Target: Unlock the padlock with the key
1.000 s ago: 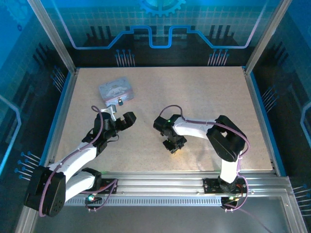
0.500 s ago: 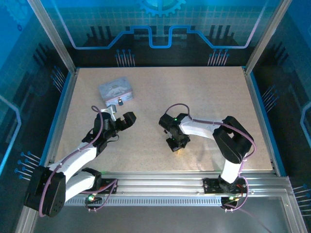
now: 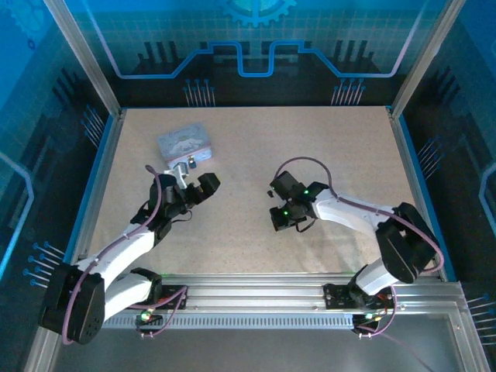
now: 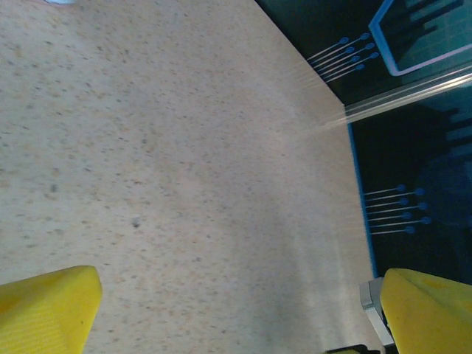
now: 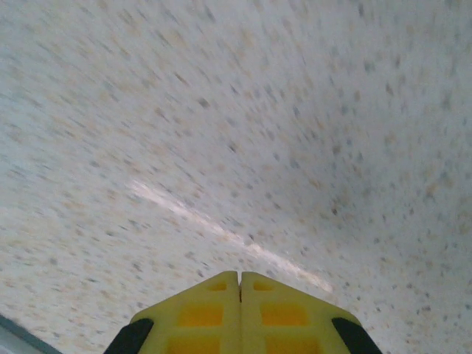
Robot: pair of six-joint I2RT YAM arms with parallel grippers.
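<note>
The padlock (image 3: 191, 163) hangs from the front of the grey tin (image 3: 184, 143), the left gripper (image 3: 194, 183) spread wide close beside it, probably to steady it, while the right gripper (image 5: 240, 282) hovers mid-bench pinched shut, whether on the key I cannot tell.

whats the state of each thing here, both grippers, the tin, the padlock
left gripper, jaws wide open, nothing between them
right gripper, jaws shut, nothing seen between them
tin, lid closed, lying flat
padlock, free of both grippers, by the tin's near edge, too small to tell if locked
</note>
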